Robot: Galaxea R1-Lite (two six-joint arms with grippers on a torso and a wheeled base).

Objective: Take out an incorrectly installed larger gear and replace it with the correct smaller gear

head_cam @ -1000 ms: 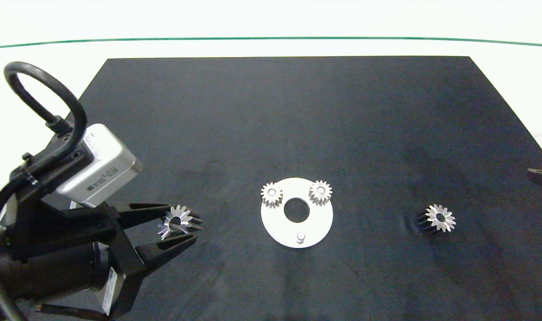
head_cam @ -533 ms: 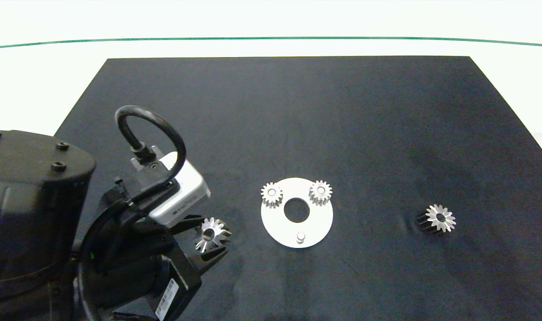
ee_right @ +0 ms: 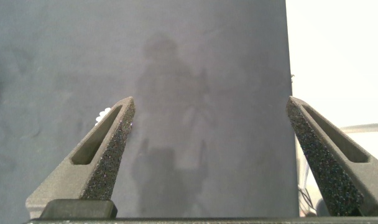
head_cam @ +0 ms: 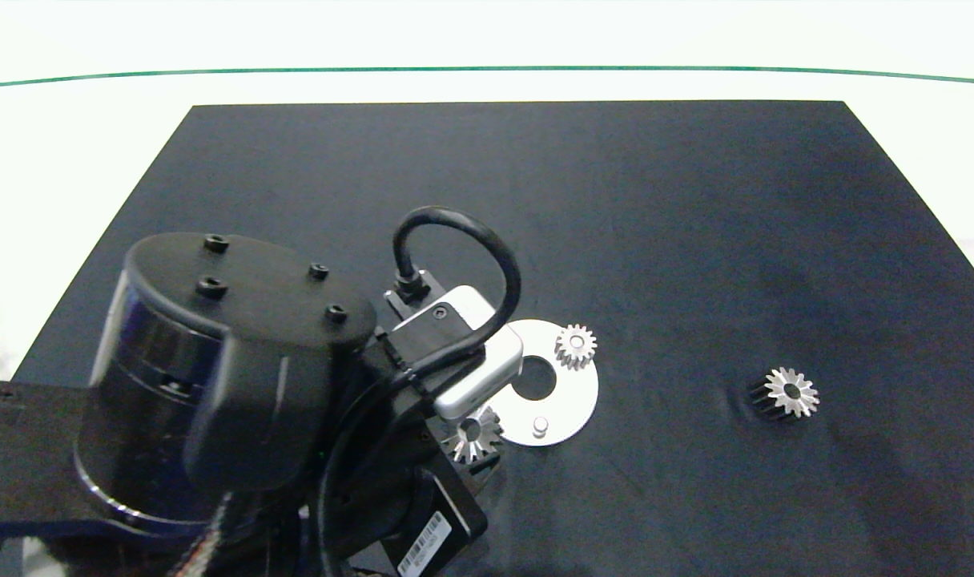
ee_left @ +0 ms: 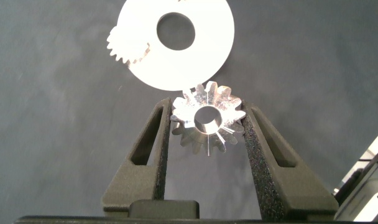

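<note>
The head camera looks steeply down from above at the black mat [head_cam: 535,200] on the white desk [head_cam: 70,144]. The left wrist camera sits close over the flat white ring-shaped metal plate [ee_left: 176,43], near the middle of the mat [head_cam: 571,401]. The right wrist camera faces the mat's edge [ee_right: 207,93].

The round plate [head_cam: 571,405] is partly covered by the left arm [head_cam: 239,385]. Its small pin [head_cam: 541,423] is left open. Bare mat [head_cam: 679,264] is seen around the far gear [head_cam: 790,392].
</note>
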